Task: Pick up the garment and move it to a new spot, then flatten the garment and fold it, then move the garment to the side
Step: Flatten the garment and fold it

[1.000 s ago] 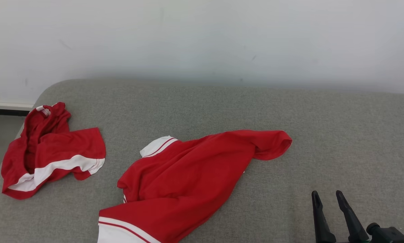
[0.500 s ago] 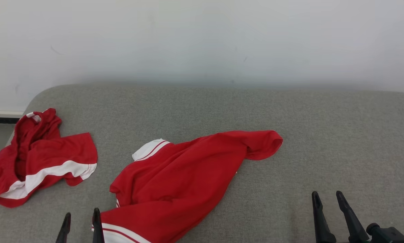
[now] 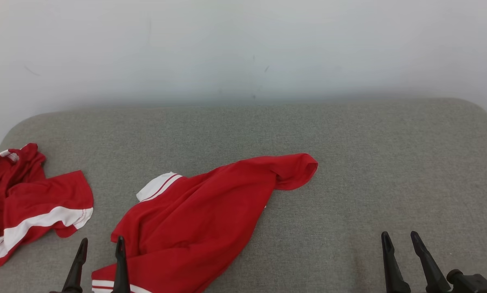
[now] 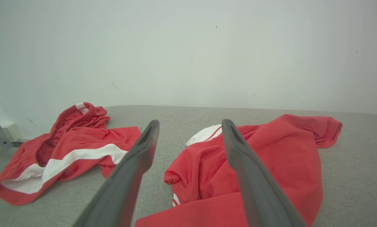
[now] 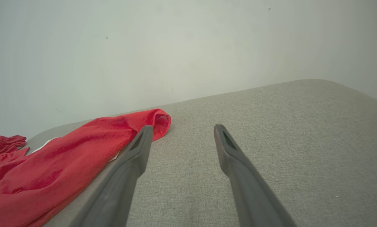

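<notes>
The red shirt [image 3: 202, 219] lies crumpled on the grey cushion [image 3: 369, 162], stretching from the middle of the head view down toward 7 o'clock. Red shorts [image 3: 27, 203] lie apart from it at 9 o'clock. The left claw [image 3: 102, 241], at 7 o'clock by the shirt's lower edge, is open and empty; the right claw [image 3: 399, 235], at 5 o'clock over bare cushion, is also open and empty

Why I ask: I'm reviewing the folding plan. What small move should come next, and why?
Probably ease the left gripper onto the white-striped hem of the red shirt and close, to start pulling it flat. The shirt lies crumpled on the grey cushion, that hem sits beside the open, empty left gripper, and the right gripper, also open, is over bare cushion.
</notes>
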{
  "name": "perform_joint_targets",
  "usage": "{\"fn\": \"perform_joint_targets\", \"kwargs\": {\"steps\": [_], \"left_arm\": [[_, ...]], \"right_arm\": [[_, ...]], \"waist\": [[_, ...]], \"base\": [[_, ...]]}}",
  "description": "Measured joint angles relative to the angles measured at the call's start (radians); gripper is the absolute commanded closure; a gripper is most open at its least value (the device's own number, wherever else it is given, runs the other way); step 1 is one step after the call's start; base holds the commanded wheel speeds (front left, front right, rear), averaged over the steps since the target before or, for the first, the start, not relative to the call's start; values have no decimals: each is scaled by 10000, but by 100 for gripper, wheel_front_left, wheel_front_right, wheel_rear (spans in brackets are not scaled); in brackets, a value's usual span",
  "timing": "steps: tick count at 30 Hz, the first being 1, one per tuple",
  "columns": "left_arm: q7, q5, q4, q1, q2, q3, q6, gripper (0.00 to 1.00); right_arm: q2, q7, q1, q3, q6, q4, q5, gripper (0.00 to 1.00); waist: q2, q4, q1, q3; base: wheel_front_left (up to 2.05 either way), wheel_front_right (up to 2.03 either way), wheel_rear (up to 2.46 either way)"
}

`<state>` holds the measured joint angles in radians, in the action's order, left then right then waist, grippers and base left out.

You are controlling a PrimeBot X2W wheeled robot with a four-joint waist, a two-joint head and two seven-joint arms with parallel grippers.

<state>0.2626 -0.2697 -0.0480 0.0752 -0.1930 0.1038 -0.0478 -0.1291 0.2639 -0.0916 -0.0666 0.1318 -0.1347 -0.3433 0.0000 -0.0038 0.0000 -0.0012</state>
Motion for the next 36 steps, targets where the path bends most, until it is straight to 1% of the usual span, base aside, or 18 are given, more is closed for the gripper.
{"fn": "perform_joint_targets", "kwargs": {"steps": [6, 11, 19, 25, 33, 36], "left_arm": [[0, 236, -67, -84, 194, -196, 182, 0], [0, 372, -94, -291, 405, -305, 320, 0], [0, 621, -98, -870, 849, -186, 583, 0], [0, 769, -230, -1397, 1112, -94, 800, 0], [0, 840, -414, -1801, 1325, 23, 980, 0], [0, 842, -422, -1890, 1354, 33, 1005, 0]], "right_arm": [[-222, 0, 320, -58, 0, -268, -23, 0], [-502, 2, 1423, -299, 0, -746, -23, 0], [-1060, -230, 3879, -754, 0, -2878, 25, 0], [-1298, -345, 5476, -1164, 0, -4673, -79, 0], [-1423, -360, 6920, -1674, 0, -6939, -314, 0], [-1467, -527, 7283, -1785, 0, -7779, -449, 0]], "waist": [[0, 147, 0, 13], [-1, 369, -1, 123], [0, 851, 1, 633], [0, 1387, 1, 1106], [1, 2178, 2, 1656], [1, 2425, 1, 1851]], "base": [[0, 0, 0], [0, 0, 0], [0, 0, 0], [0, 0, 0], [0, 0, 0], [0, 0, 0]]}}
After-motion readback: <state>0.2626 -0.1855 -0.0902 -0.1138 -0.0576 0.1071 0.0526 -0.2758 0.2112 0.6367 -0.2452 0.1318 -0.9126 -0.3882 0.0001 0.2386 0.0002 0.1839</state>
